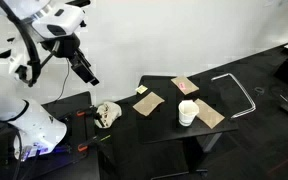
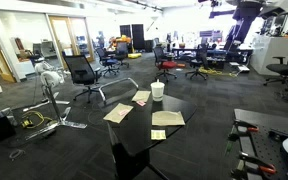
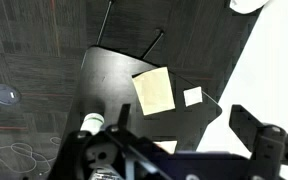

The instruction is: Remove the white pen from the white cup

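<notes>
The white cup [image 1: 187, 113] stands upright on the small black table [image 1: 164, 128], between tan paper pieces; it also shows in an exterior view [image 2: 157, 91]. The white pen is too thin to make out in any view. My gripper [image 1: 87, 72] hangs high in the air, well off to the side of the table and far from the cup; it shows at the top in an exterior view [image 2: 228, 44]. In the wrist view my gripper [image 3: 182, 120] is open and empty, looking down at a table corner. The cup is in the wrist view.
Tan paper pieces [image 1: 149, 101] lie around the cup, one large [image 3: 154, 90] and one small white [image 3: 192, 96] in the wrist view. A pale crumpled object [image 1: 107, 113] sits on the floor by the wall. A metal tube frame [image 1: 239, 92] and office chairs [image 2: 82, 70] stand nearby.
</notes>
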